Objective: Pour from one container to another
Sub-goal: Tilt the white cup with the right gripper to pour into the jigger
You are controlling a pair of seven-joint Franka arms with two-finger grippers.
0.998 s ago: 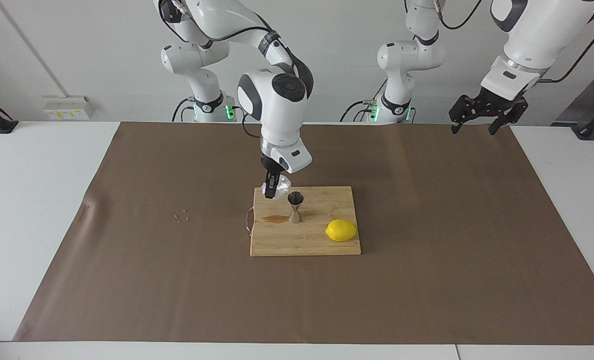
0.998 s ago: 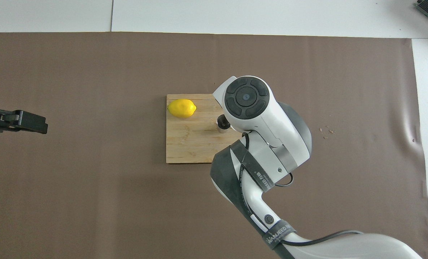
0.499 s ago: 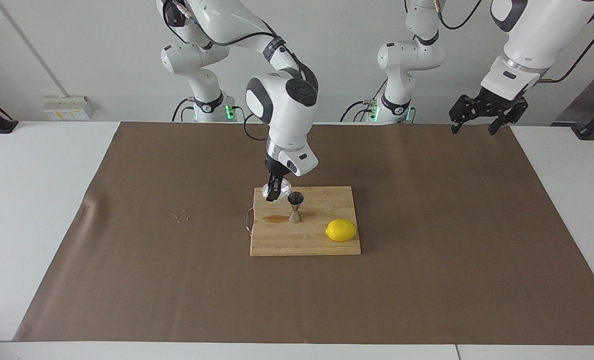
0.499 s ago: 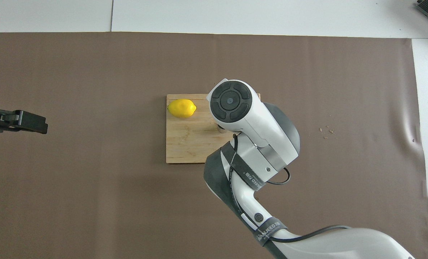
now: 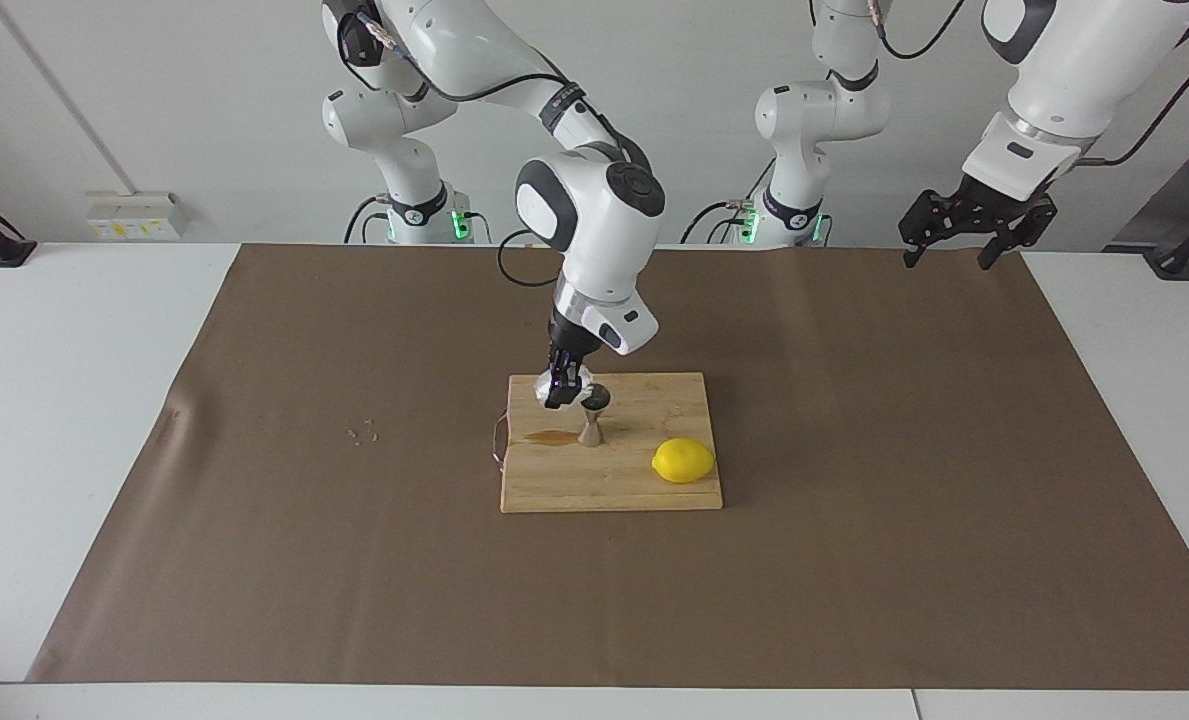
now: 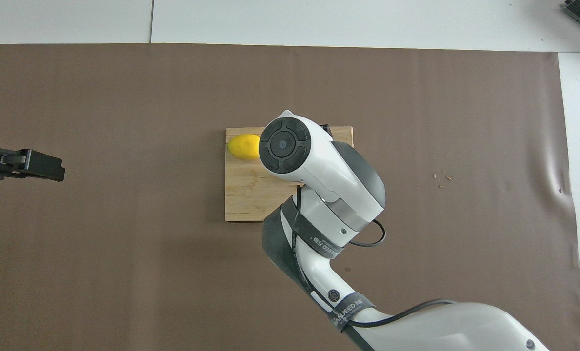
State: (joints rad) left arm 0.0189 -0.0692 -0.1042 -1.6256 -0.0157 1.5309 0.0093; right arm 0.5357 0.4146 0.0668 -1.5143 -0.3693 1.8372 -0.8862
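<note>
White bench [image 5: 84, 400] under a wide brown paper sheet [image 5: 854, 450], pale wall at the robots' end. Centred on the sheet: a light wooden cutting board [image 5: 614, 480], carrying a small shiny steel hourglass-shaped jigger [image 5: 591, 425], upright, and a yellow lemon [image 5: 683, 460] near the corner farthest from the robots, toward the left arm's end. Beside the jigger's foot, toward the right arm's end: a darker wet-looking stain [image 5: 552, 436] on the wood.

Right end effector [image 5: 562, 392] low over the board, clenched on a small clear faceted glass cup [image 5: 567, 380], whitish in look. Cup held tilted right at the jigger's upper rim, on the side toward the right arm's end; contact between the two impossible to judge. Whether any liquid runs: cannot tell. From overhead, cup, jigger and right end effector all hidden under the arm's big white wrist housing, with only the board [image 6: 243, 195] and part of the lemon [image 6: 243, 146] showing.

Left end effector [image 5: 964, 235] waiting up in the air over the middle of the sheet's side at the left arm's end, fingers spread, holding nothing; seen overhead as a dark shape [image 6: 31, 165] at the frame's edge.

Few pale crumbs [image 5: 362, 432] scattered on the sheet toward the right arm's end, well apart from the board.
</note>
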